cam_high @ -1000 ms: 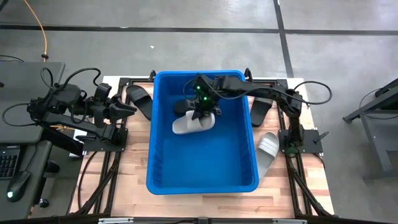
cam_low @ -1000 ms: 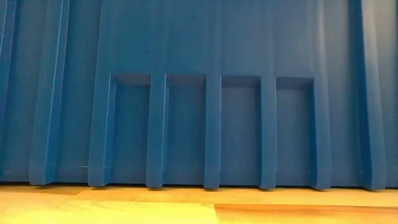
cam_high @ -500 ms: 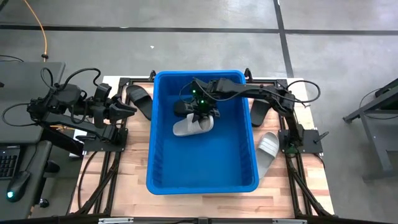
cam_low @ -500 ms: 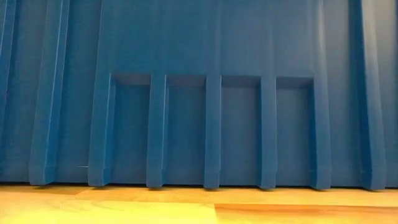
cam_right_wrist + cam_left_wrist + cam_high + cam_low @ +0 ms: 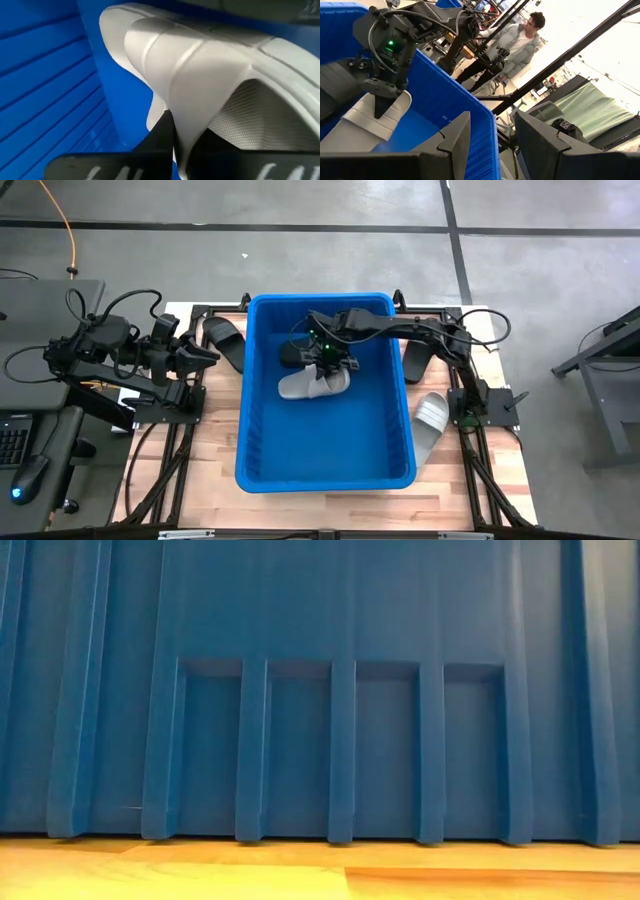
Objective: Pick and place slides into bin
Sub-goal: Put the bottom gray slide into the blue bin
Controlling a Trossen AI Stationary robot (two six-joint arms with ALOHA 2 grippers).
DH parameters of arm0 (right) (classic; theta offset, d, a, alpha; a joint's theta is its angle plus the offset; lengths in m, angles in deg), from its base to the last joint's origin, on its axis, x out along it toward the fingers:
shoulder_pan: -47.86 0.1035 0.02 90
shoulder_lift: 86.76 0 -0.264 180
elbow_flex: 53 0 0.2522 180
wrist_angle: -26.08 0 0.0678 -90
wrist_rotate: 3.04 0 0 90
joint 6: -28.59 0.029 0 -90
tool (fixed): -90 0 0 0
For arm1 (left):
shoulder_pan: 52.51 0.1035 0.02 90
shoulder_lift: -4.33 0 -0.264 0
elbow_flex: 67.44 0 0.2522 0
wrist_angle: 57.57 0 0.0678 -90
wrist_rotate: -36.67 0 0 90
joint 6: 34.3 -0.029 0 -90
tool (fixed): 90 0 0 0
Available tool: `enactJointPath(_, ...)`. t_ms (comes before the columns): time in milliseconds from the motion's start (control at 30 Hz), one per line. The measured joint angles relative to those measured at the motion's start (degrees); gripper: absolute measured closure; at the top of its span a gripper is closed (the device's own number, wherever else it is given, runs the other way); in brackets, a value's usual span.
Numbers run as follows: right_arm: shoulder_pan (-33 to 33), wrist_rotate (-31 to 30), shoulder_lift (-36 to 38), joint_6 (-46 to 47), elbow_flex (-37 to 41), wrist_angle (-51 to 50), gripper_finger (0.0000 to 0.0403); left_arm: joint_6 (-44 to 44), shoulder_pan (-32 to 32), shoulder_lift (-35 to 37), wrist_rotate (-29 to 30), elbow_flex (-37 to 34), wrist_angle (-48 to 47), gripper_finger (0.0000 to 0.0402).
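The blue bin [image 5: 262, 395] stands mid-table, and its ribbed wall [image 5: 300, 740] fills the low view. My right gripper [image 5: 326, 363] reaches down into the bin and is shut on a light grey slide [image 5: 312, 385] [image 5: 200, 65]. A black slide [image 5: 294, 354] lies in the bin next to it. Another black slide [image 5: 224, 340] lies on the table left of the bin. A third black one [image 5: 417, 360] and a second grey slide [image 5: 430, 420] lie on the table right of the bin. My left gripper [image 5: 207, 355] [image 5: 492, 145] waits open at the left, above the table. My right gripper pinches the grey slide's wide strap [image 5: 186, 131] at its edge between the two fingers [image 5: 381, 102]. The fingers come from above, slanting down. The slide lies low in the bin, sole down and roughly level; whether it rests on the floor I cannot tell.
The bin's near half has bare floor [image 5: 325, 440]. Black frame bars edge the wooden table [image 5: 195, 450]. A person [image 5: 520, 42] stands in the room beyond the table.
My right gripper has sunk deeper into the bin and tipped further downward, still shut on the grey slide. The slide has come down with it and now lies flatter beside the black slide.
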State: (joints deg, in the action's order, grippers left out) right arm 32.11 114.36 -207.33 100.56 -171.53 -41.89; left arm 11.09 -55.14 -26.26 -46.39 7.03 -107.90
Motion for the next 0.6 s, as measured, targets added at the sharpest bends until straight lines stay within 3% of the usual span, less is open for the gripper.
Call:
enactJointPath(300, 0.94, 3.66, -0.95, 1.52, 0.06, -0.07, 0.0392, -0.07, 0.00, 0.00, 0.00, -0.02, 0.00, 0.0254)
enactJointPath(467, 1.07, 3.89, -1.29, 1.94, 0.06, -0.01, 0.0328, -0.13, 0.00, 0.00, -0.02, -0.02, 0.00, 0.0254)
enactJointPath(600, 1.68, 0.37, -1.29, 2.96, 0.06, -2.49, 0.0271, -0.13, 0.00, 0.00, -0.02, -0.02, 0.00, 0.0254)
